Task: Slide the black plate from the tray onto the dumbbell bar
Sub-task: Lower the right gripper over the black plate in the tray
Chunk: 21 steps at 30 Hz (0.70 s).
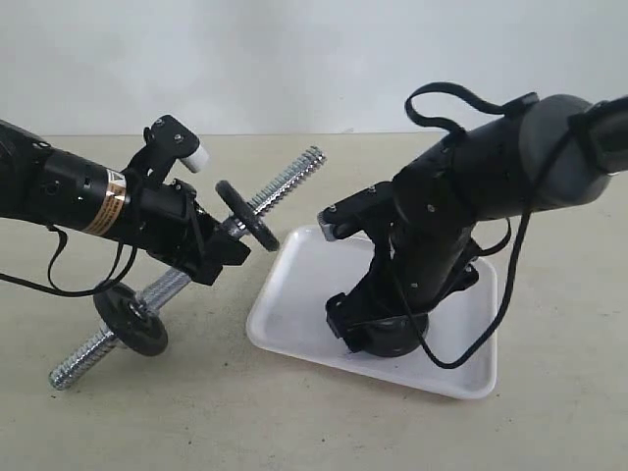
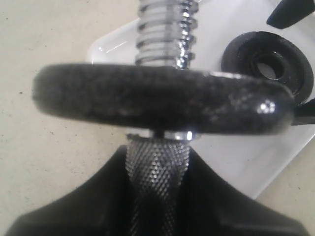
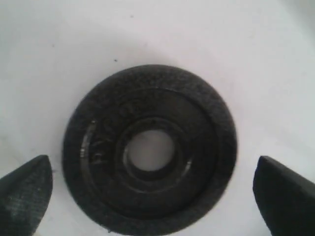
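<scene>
Lying flat on the tray, the black plate sits between the released right jaws.

3 discs, 1 bar, 1 tray

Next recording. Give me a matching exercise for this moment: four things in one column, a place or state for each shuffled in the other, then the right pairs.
Things
1. black plate
2. dumbbell bar
3. tray
4. right gripper

Places or states
A. open, fingers either side of the plate
B. white, resting on the table
C. lying flat in the tray
D. held at a slant by the left gripper

Pairs: 1-C, 2-D, 3-B, 4-A
</scene>
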Motion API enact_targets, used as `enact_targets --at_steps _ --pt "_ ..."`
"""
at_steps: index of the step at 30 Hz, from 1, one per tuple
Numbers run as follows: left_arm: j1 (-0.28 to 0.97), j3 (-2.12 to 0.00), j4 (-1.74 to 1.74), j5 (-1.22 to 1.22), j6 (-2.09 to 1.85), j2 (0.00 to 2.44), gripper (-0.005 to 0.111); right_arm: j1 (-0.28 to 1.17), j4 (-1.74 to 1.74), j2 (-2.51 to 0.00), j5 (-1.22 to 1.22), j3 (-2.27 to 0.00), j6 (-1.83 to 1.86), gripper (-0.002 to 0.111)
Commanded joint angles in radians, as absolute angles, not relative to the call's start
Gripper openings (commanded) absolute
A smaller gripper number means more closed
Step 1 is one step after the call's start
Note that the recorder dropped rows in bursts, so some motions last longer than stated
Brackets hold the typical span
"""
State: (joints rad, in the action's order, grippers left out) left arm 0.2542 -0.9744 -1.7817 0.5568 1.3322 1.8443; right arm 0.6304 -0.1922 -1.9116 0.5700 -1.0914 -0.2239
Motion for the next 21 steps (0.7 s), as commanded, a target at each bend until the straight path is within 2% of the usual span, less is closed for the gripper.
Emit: enact_targets --at_steps 1,21 --pt "0.252 -1.001 -1.744 0.642 1.354 1.786 0.004 0.638 -0.363 -1.910 0.622 -1.100 -0.368 0.100" --pt "0.252 -1.001 -1.744 0.676 1.354 1.786 0.004 0.638 -0.320 -1.988 0.563 -1.100 -0.299 0.100"
